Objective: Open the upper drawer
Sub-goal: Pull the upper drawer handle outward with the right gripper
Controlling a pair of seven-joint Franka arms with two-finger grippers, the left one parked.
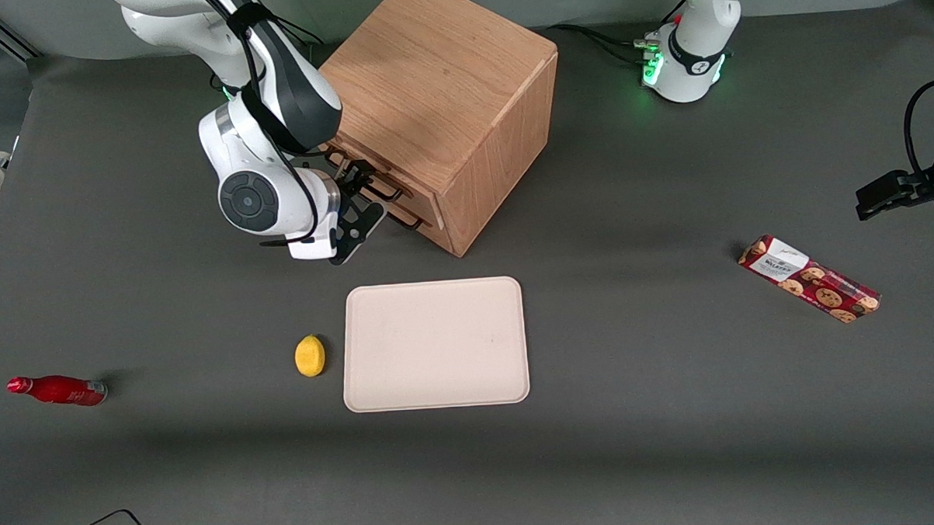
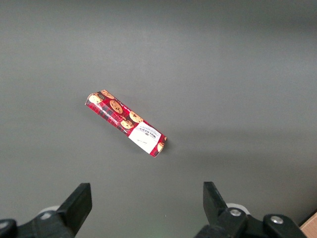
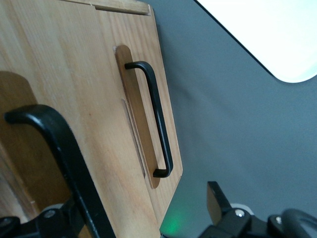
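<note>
The oak cube cabinet [image 1: 437, 85] stands at the back of the table. Its upper drawer [image 3: 49, 59] has a thin black bar handle [image 3: 64, 148], which also shows in the front view [image 1: 365, 180]. The lower drawer's like handle [image 3: 158, 119] sits beneath it. My right gripper [image 1: 360, 198] is right in front of the drawer fronts at the upper handle's height. In the right wrist view the gripper [image 3: 148, 213] is open. The upper handle runs close along the inside of one finger, and the other finger [image 3: 216, 203] stands well clear. I cannot tell whether the drawer is out at all.
A cream tray [image 1: 435, 345] lies nearer the front camera than the cabinet, with a yellow lemon [image 1: 309, 355] beside it. A red bottle [image 1: 60, 390] lies toward the working arm's end. A red cookie pack [image 1: 809, 279] lies toward the parked arm's end and also shows in the left wrist view [image 2: 126, 122].
</note>
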